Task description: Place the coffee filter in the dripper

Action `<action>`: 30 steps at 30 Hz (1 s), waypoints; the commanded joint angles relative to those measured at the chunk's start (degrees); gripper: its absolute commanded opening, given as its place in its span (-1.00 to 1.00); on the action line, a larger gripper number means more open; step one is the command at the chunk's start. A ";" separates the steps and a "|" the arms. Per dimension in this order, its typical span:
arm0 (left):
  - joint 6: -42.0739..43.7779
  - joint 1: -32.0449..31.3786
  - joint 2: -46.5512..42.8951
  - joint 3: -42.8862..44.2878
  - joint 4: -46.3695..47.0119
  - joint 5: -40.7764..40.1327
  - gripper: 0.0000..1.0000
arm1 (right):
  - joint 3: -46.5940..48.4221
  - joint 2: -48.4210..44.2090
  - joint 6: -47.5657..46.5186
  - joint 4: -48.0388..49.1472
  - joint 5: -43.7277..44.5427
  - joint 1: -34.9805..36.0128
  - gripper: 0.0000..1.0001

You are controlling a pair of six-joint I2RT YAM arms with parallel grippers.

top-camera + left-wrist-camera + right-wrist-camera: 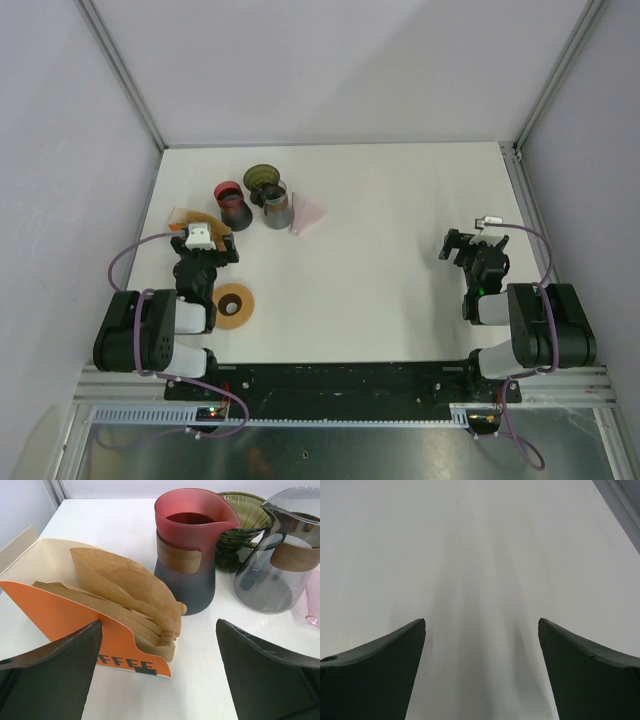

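An orange box (60, 612) holds a stack of brown paper coffee filters (125, 592), seen close in the left wrist view. My left gripper (159, 680) is open and empty, just short of the box's right end. In the top view the left gripper (207, 243) is by the filter box (188, 214) at the left. The green glass dripper (240, 525) stands behind, between a red carafe (187, 545) and a smoky grey carafe (280, 560); it also shows in the top view (263, 178). My right gripper (470, 243) is open and empty over bare table at the right, its black fingers (380, 675) wide apart.
A pink translucent piece (308, 215) lies right of the grey carafe (276, 208). The red carafe (233, 203) stands right of the filter box. A brown ring (233, 304) lies on the table near the left arm's base. Walls enclose the table on three sides.
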 commanded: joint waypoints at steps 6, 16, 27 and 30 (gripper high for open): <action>-0.40 0.21 -0.59 1.36 1.63 0.38 0.99 | 1.42 0.40 -0.60 1.48 1.04 0.21 0.99; 0.32 0.95 -9.63 8.26 -16.89 5.96 0.99 | 7.84 -9.29 0.87 -16.84 2.27 0.77 0.99; 24.15 1.36 -17.94 41.69 -83.63 28.90 0.95 | 15.72 -23.59 7.90 -35.43 -20.90 0.78 0.99; 23.22 1.29 -15.24 50.64 -90.17 30.43 0.99 | 17.73 -24.13 8.16 -38.73 -23.09 1.97 0.99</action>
